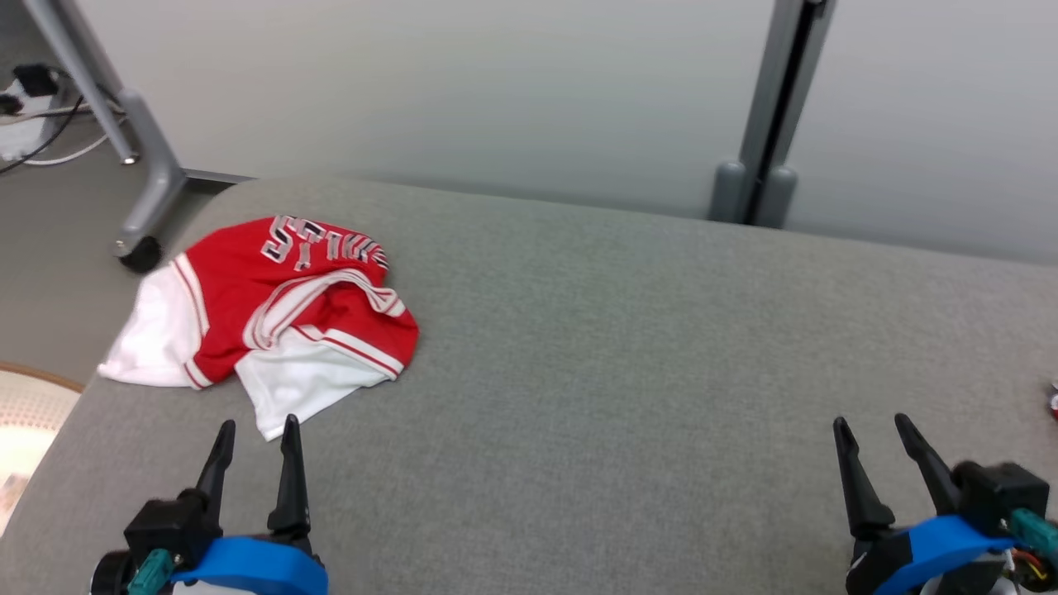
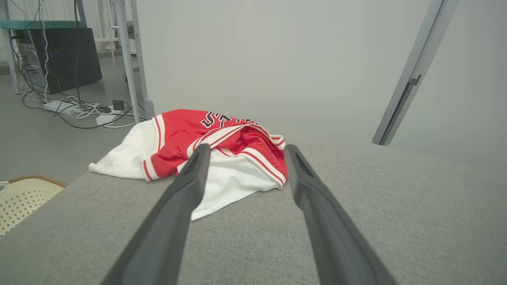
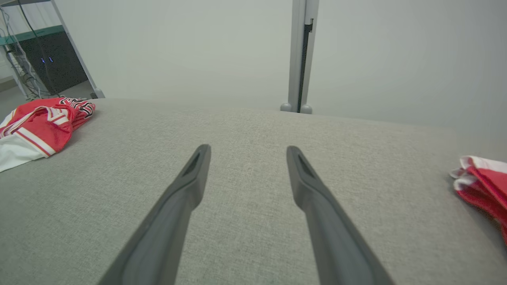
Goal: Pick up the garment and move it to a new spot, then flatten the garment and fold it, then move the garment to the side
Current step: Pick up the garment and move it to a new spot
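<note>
A crumpled red and white garment (image 1: 273, 310) with dark lettering lies at the far left of the grey padded table (image 1: 628, 355), one white part hanging over the left edge. My left gripper (image 1: 258, 428) stands open just short of its near white hem, touching nothing. In the left wrist view the garment (image 2: 206, 150) sits beyond my open left gripper (image 2: 245, 152). My right gripper (image 1: 869, 426) is open at the lower right over bare table. The right wrist view has the garment (image 3: 35, 122) far to the left of my open right gripper (image 3: 247, 152).
Another red and white cloth (image 3: 485, 182) lies at the table's right edge. A grey frame leg with a castor (image 1: 136, 248) stands behind the left corner, a grey post (image 1: 764, 124) at the back. A cream perforated basket (image 2: 23, 196) sits on the floor at the left.
</note>
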{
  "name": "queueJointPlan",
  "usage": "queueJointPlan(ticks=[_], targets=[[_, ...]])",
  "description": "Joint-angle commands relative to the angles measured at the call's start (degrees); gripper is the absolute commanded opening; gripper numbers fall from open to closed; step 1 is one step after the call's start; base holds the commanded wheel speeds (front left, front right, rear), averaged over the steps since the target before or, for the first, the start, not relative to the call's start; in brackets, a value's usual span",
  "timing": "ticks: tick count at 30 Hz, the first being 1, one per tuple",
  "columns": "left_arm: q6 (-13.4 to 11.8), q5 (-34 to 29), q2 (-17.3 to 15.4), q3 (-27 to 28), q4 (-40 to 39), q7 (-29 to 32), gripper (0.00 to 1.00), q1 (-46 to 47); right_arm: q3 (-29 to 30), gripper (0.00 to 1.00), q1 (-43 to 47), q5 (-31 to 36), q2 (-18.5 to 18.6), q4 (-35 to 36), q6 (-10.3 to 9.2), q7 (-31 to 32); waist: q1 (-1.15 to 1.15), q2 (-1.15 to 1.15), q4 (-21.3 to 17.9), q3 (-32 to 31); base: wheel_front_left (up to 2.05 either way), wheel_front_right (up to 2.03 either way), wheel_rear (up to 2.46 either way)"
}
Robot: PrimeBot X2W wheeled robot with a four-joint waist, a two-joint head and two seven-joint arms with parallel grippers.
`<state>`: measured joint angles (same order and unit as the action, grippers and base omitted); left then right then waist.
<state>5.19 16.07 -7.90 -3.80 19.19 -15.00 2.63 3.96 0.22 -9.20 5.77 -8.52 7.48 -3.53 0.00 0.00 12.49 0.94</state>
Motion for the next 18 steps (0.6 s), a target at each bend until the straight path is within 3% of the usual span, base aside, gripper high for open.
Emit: queueJointPlan(ticks=[1, 11, 18], targets=[[0.2, -0.1, -0.2, 0.3, -0.1, -0.3, 1.00, 0.0, -0.3, 1.00, -0.9, -0.1, 0.3, -0.2, 0.03, -0.2, 0.00, 0.00, 1.9, 1.4, 0.00, 0.00, 0.00], [0.2, 0.0, 0.2, 0.8, -0.5, -0.3, 1.00, -0.8, -2.5, 1.00, -2.6, 0.0, 0.7, -1.0, 0.03, 0.0, 0.00, 0.00, 10.1, 1.7, 0.00, 0.00, 0.00], [0.2, -0.1, 0.6, 1.8, -1.1, -0.3, 1.00, -1.2, -3.9, 1.00, -3.6, 0.0, 1.2, -1.5, 0.03, -0.5, 0.00, 0.00, 11.7, 2.3, 0.00, 0.00, 0.00]])
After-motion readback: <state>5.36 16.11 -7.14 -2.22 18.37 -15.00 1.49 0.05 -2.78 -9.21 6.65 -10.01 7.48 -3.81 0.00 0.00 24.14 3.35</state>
